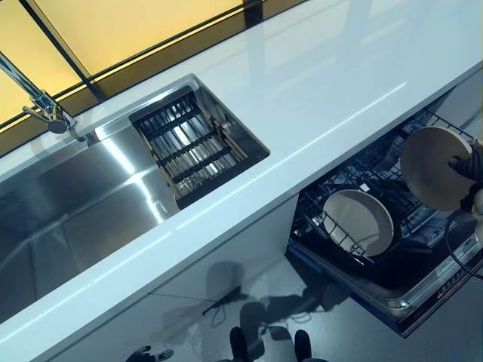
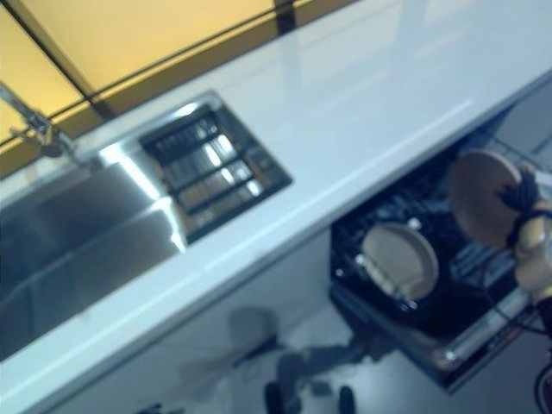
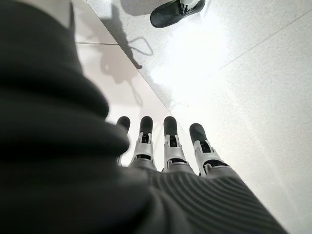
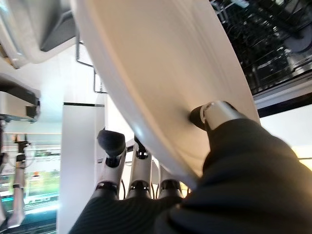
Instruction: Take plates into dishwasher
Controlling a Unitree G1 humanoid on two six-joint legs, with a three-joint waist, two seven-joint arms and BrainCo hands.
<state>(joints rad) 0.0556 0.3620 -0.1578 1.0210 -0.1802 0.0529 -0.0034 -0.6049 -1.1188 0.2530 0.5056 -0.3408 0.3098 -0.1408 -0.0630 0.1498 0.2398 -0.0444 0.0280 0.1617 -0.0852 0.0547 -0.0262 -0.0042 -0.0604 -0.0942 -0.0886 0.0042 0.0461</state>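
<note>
Left eye view: white counter [image 1: 317, 83] runs from 8 o'clock up to 2 o'clock.
Sink: steel sink [image 1: 68, 219] set in the counter at 9 o'clock, tap [image 1: 38, 102] at its far edge near 10 o'clock.
Drain tray: dark slatted tray [image 1: 189, 143] sits in the sink's right end, just left of centre.
Dishwasher: open under the counter at 4 o'clock, dark wire rack [image 1: 362, 188] pulled out.
Racked plate: beige plate [image 1: 358, 221] stands on edge in the rack, tilted, at about 4 o'clock.
Held plate: second beige plate [image 1: 434, 166] at 3 o'clock, held on edge above the rack's right part, apart from the racked plate.
Right hand: right hand [image 1: 468, 167] at the frame's 3 o'clock edge, on the held plate's right rim.
Right eye view: same layout; held plate at 3 o'clock with dark fingertips over its right rim, racked plate at 4 o'clock.
Left wrist view: left hand [image 3: 168, 161] over pale floor [image 3: 253, 73], fingers straight and side by side, nothing in them.
Shoe: dark shoe [image 3: 175, 10] on the floor at 12 o'clock.
Right wrist view: held plate fills the middle, running 11 to 4 o'clock.
Grip: thumb [image 4: 214, 116] pressed on one face of the plate, fingers [image 4: 111, 144] curled behind the other face, so the plate is pinched by its rim.
Rack again: dark wire rack at 2 o'clock beyond the plate.
</note>
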